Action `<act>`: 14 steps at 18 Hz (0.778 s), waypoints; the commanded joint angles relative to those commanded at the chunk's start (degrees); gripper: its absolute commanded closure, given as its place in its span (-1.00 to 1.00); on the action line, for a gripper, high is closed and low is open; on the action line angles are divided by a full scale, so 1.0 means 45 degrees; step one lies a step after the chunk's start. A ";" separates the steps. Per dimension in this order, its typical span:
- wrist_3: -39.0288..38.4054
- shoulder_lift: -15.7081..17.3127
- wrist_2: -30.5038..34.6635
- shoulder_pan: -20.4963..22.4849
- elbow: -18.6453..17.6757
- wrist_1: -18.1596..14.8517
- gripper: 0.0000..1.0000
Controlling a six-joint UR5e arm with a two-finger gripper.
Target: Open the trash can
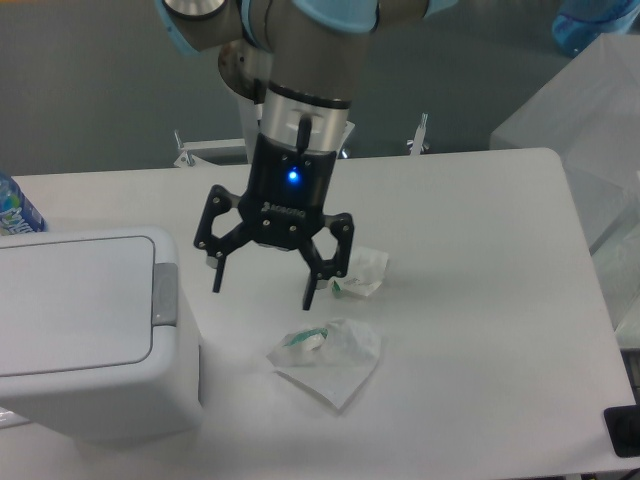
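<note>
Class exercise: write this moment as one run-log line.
gripper: open, empty, right of bin | trash can: lid shut | grey button tab: untouched | two clear wrappers: on table

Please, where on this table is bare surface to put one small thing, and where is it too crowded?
Bare patches: the table right of the two wrappers, out to its right edge, and the back strip behind the gripper. Crowded: the left, filled by the trash can, and the middle, where the open gripper hangs over the wrappers.

A white bench (470,300) with rounded corners is being lit evenly from above, while a dark grey floor (100,90) is being shown behind it.
</note>
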 joint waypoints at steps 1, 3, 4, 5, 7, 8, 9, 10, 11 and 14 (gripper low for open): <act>-0.0019 0.0000 0.0000 -0.0020 -0.0040 0.0000 -1.00; -0.0039 0.0000 0.0000 -0.0040 -0.0060 0.0000 -1.00; -0.0039 0.0020 0.0000 -0.0098 -0.0099 0.0000 -1.00; -0.0039 0.0000 0.0000 -0.0195 -0.0138 0.0000 -1.00; -0.0039 0.0020 0.0000 -0.0215 -0.0235 0.0000 -1.00; -0.0039 0.0020 0.0000 -0.0254 -0.0255 0.0000 -1.00; -0.0039 0.0000 0.0000 -0.0313 -0.0255 0.0000 -1.00; -0.0020 0.0000 0.0000 -0.0332 -0.0275 0.0000 -1.00; -0.0019 -0.0019 0.0000 -0.0352 -0.0294 0.0000 -1.00; -0.0019 -0.0019 0.0000 -0.0372 -0.0372 0.0000 -1.00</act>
